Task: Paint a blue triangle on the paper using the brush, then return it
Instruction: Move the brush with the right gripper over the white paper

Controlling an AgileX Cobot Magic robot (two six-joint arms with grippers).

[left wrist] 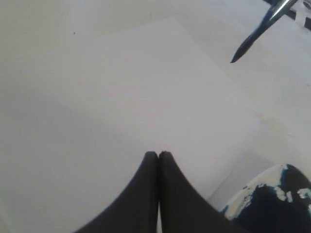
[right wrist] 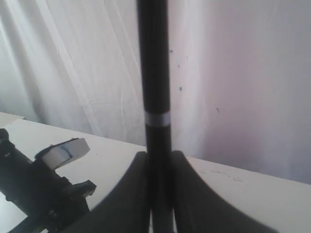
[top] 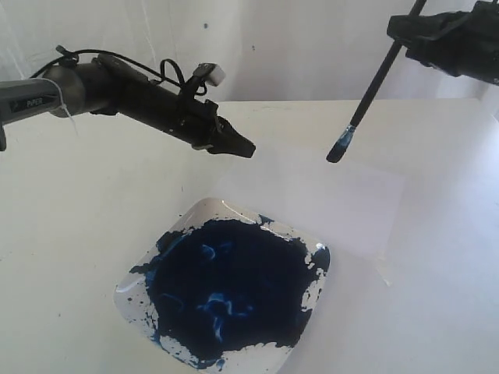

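White table (top: 70, 234) bears the paper (top: 327, 199) beside a paint tray (top: 125, 294); right gripper (top: 403, 35) pinches the brush (top: 376, 84), tilted with tip aloft near the paper; left gripper (top: 243, 146) hovers, jaws pressed together.

The paper (top: 343, 195) is matt and smooth on a matt cream surface (top: 70, 234); the brush (top: 375, 82) has a glossy black handle; wet paint (top: 234, 280) shines in the white glossy tray (top: 204, 207)
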